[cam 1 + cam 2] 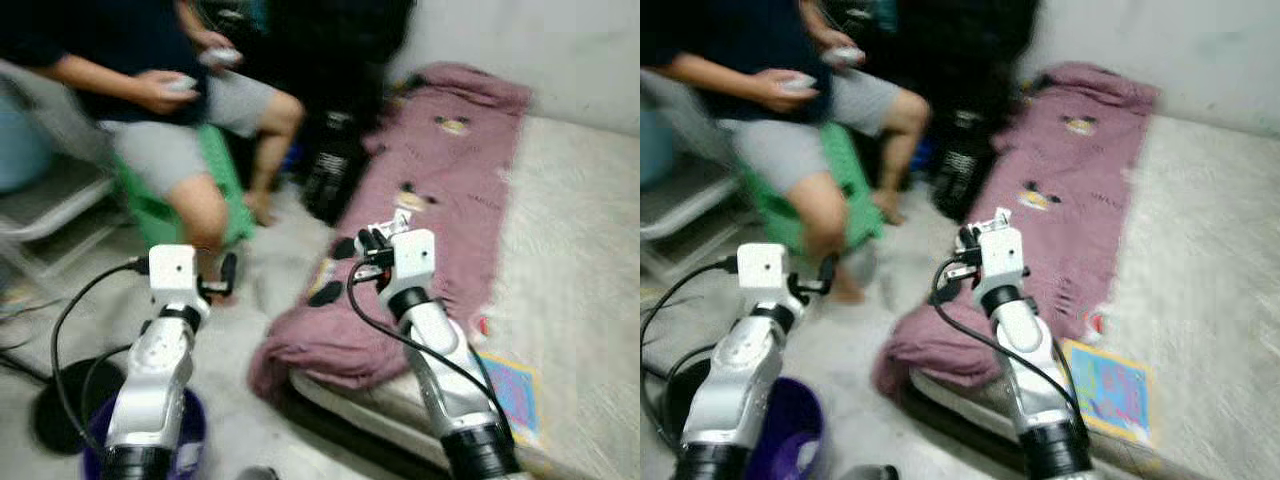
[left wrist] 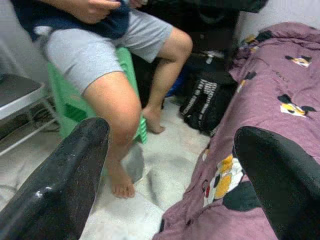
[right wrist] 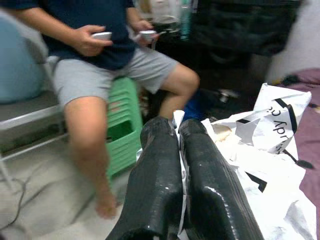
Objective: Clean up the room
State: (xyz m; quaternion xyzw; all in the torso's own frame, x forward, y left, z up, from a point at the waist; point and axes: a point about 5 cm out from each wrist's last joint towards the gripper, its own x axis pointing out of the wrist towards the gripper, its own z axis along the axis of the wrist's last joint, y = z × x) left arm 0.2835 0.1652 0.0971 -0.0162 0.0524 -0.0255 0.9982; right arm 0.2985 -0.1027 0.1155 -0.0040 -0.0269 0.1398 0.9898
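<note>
My right gripper [image 3: 176,125] is shut on a crumpled white paper bag [image 3: 265,130] with black lettering. It holds the bag over the near end of a mauve blanket [image 1: 440,170] printed with cartoon figures, which lies along a pale mattress [image 1: 580,240]. My left gripper [image 2: 172,131] is open, its fingers wide apart with nothing between them, raised above the floor beside the bed. A dark purple bin [image 1: 790,430] stands on the floor below my left arm.
A person [image 1: 160,90] sits on a green stool [image 1: 225,190] at the left, holding two small controllers, feet on the floor. A black bag [image 1: 335,170] leans by the bed. A colourful booklet [image 1: 1110,390] lies on the mattress edge. Black cables trail from both arms.
</note>
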